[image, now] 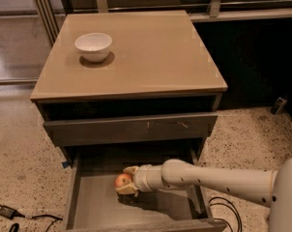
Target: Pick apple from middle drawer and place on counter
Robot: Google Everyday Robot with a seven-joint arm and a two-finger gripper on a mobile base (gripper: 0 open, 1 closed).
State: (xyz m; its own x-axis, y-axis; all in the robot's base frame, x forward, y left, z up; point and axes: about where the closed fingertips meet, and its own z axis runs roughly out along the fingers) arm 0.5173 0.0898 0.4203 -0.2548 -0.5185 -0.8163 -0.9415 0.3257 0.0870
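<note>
Middle drawer (98, 208) stands pulled out, nearest the camera. The arm (218, 180) reaches in from the right. The gripper (126, 181) sits low inside the drawer, its fingers closed against the apple (122, 180) on both sides. Above is a closed drawer front (131, 128). Beyond, the counter (151, 52) bears a white bowl (93, 46) at its far left.

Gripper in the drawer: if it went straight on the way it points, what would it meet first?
The apple, already held by the gripper in the middle drawer; past it, probably the drawer's floor.
</note>
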